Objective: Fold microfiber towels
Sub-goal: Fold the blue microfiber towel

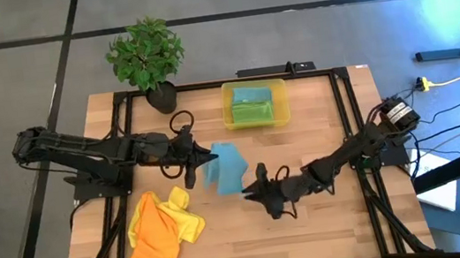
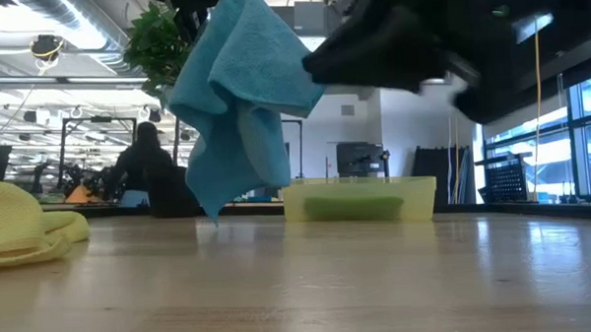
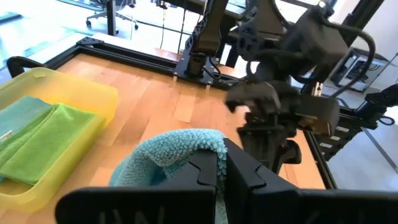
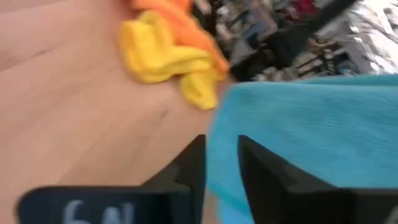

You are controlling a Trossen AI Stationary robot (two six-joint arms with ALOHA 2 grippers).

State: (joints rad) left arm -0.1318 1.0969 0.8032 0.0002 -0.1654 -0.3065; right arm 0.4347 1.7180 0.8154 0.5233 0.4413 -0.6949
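Note:
A teal-blue microfiber towel [image 1: 227, 168] hangs in the air over the middle of the table, bunched at its top, with my left gripper [image 1: 201, 159] shut on it. My right gripper [image 1: 252, 193] is at the towel's near right corner, fingers a little apart, and the towel's edge [image 4: 222, 168] runs between them. An orange towel [image 1: 151, 252] and a yellow towel [image 1: 186, 225] lie crumpled together at the near left. A folded green towel [image 1: 253, 105] lies flat in the yellow bin [image 1: 231, 120]. My left gripper pinches a bunched fold at the towel's top [image 3: 202, 146] between its two fingers. It comes nearly level from the table's left. The towel hangs below the fingers in loose folds, its lowest corner [image 2: 214, 210] clear of the table. My right gripper has the towel's edge between its fingers; I cannot tell whether they touch it.
A potted plant [image 1: 146, 55] stands at the far left corner, left of the bin. A black frame [image 1: 206, 85] runs around the table's edges. Bare wood lies near and right of the hanging towel.

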